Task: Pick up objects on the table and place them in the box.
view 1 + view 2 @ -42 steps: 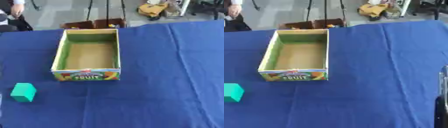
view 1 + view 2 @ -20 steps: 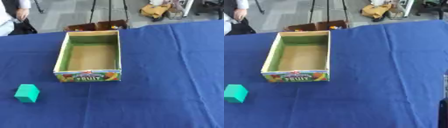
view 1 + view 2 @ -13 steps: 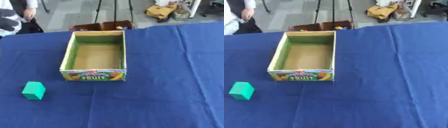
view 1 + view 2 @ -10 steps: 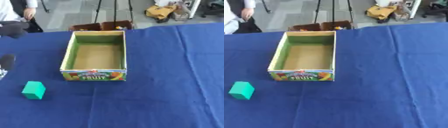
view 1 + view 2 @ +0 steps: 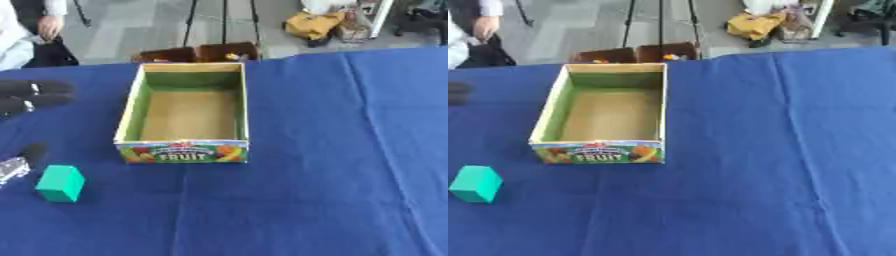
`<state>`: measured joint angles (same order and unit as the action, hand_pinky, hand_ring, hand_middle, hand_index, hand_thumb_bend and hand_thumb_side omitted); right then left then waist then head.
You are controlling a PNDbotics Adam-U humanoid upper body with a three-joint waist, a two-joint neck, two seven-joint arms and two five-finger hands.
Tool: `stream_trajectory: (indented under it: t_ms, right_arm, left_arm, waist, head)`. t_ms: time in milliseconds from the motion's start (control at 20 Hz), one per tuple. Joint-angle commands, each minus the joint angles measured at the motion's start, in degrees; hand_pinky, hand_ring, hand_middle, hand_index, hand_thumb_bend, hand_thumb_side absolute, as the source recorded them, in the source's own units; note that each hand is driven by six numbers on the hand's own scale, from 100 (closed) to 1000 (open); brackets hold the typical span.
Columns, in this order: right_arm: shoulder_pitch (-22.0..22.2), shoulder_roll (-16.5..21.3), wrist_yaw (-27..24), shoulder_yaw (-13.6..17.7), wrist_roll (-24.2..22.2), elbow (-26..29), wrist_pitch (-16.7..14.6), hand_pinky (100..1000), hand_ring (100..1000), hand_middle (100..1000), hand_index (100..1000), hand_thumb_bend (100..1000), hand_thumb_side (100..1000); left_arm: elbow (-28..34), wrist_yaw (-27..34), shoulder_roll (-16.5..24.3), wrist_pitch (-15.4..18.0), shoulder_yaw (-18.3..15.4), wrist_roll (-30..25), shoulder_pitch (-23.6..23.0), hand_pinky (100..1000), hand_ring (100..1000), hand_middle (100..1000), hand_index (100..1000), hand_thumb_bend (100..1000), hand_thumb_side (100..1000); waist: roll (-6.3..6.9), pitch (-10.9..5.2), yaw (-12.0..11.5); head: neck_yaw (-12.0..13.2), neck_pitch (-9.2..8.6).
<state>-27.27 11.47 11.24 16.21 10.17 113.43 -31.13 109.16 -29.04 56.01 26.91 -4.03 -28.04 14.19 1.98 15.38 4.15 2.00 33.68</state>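
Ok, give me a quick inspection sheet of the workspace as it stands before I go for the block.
Surface: table under a blue cloth, with creases in it.
Job's things: small green block on the cloth, near left of the box, apart from it. Open cardboard box with a FRUIT label on its near wall, upright, nothing seen inside.
Clutter: nothing seen on the cloth.
Hands: left robot hand at the left edge, beside the block, fingers straight, holding nothing. Right robot hand not in view.
Cables: nothing seen.
Surroundings: brown open boxes on the floor beyond the far edge, a yellow bundle, stand legs.
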Motion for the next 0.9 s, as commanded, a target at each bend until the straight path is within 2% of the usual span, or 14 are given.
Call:
stream_trajectory:
  t_ms: [50,100,250,550,750,900]
  right_arm:
    - [-0.94,1.52,-0.47,-0.01,-0.36,1.16,-0.11,687,756,552,726,100,735]
    - [-0.96,1.52,-0.51,-0.01,-0.38,1.16,-0.12,687,756,551,726,100,734]
    - [-0.96,1.53,-0.6,-0.01,-0.48,1.16,-0.11,688,756,551,726,100,733]
    - [-0.81,1.59,-0.71,0.0,-0.78,1.16,-0.07,690,757,548,723,100,724]
    - [-0.7,1.59,-0.83,0.0,-0.96,1.16,-0.04,690,758,547,722,100,719]
    - [-0.67,1.6,-0.89,-0.02,-1.13,1.16,-0.04,691,758,545,718,100,719]
  left_arm:
    - [-1.69,-2.44,3.21,-0.74,0.43,-4.94,1.12,859,931,996,1000,311,950]
    - [-2.39,-3.06,3.37,-1.2,0.73,-6.25,1.31,861,934,999,1000,332,953]
    - [-3.82,-4.93,3.72,-2.15,1.45,-8.89,1.77,878,950,1000,1000,512,989]
    - [-5.9,-8.77,4.33,-3.27,2.62,-12.18,2.58,882,954,1000,1000,735,1000]
    - [-7.3,-10.01,4.78,-4.16,3.52,-13.63,3.26,870,946,1000,1000,767,1000]
    - [-9.5,-9.32,4.99,-4.93,4.66,-14.07,4.0,856,939,996,1000,724,1000]
  waist:
    - [-0.04,-0.69,0.15]
    - [-0.03,-0.66,0.22]
    - [0.01,-0.58,0.38]
    - [0.22,-0.55,0.49]
    - [0.32,-0.56,0.52]
    - [0.38,-0.48,0.68]
  head:
    - [-0.18,-0.65]
    - [-0.14,-0.68]
    - [-0.11,-0.87]
    - [0.19,-1.04]
    - [0.43,-1.1]
    - [0.71,-1.2]
